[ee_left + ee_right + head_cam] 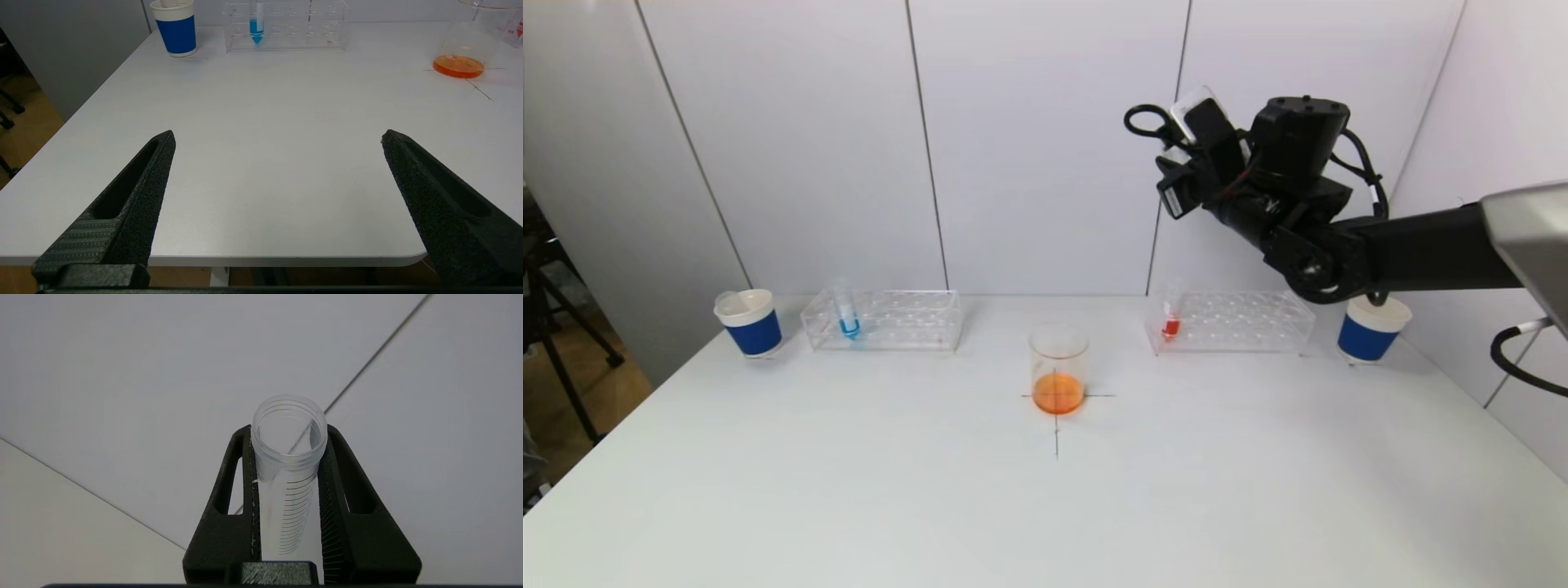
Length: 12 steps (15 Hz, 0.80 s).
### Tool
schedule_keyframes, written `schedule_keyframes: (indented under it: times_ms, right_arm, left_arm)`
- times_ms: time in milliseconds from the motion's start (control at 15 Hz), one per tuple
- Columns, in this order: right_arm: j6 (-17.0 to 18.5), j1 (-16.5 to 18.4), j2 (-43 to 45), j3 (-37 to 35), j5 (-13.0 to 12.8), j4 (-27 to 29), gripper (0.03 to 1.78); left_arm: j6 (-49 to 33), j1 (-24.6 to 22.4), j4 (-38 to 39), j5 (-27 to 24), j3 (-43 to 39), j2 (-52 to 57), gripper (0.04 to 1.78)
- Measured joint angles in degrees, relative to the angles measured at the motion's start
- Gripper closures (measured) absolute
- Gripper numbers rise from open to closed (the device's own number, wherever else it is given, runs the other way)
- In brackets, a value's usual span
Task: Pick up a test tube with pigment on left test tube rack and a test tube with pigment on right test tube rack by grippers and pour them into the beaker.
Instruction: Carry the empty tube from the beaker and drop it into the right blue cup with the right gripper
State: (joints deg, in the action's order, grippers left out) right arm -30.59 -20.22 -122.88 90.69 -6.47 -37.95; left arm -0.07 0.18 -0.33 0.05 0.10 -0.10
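While the left gripper hangs open at the table's near edge, the blue tube stands upright far ahead; the right gripper clamps an empty tube high over the right rack, beyond the beaker.

Your right arm is matte black, a smooth tube running into a rounded elbow joint with a circular cap. At its 11 o'clock sits a stubby black cylinder topped by small screws. Black cables loop off the wrist at 10 o'clock and arc down the cylinder's 3 o'clock side; thin red wires show between the housings. A white-edged module and a small white label sit on the wrist block. At the head view's 3 o'clock edge you see a brushed silver-grey panel with a black hose curling below it.

The right gripper has black triangular fingers with slotted cut-outs and ribbed inner faces. The left gripper has grainy black tapered fingers, ridged near the base.
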Motion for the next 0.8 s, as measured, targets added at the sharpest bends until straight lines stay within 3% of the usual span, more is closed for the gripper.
schedule_keyframes:
  times_ms: [267,800]
  right_arm:
    - [9.62,3.58,2.62,1.23,-2.65,7.11,1.34]
    - [21.36,13.70,3.39,1.38,-2.71,13.29,1.34]
  left_arm:
    - [0.02,0.00,0.00,0.05,0.00,0.00,0.06]
    - [-0.02,0.00,0.00,0.02,0.00,0.00,0.06]
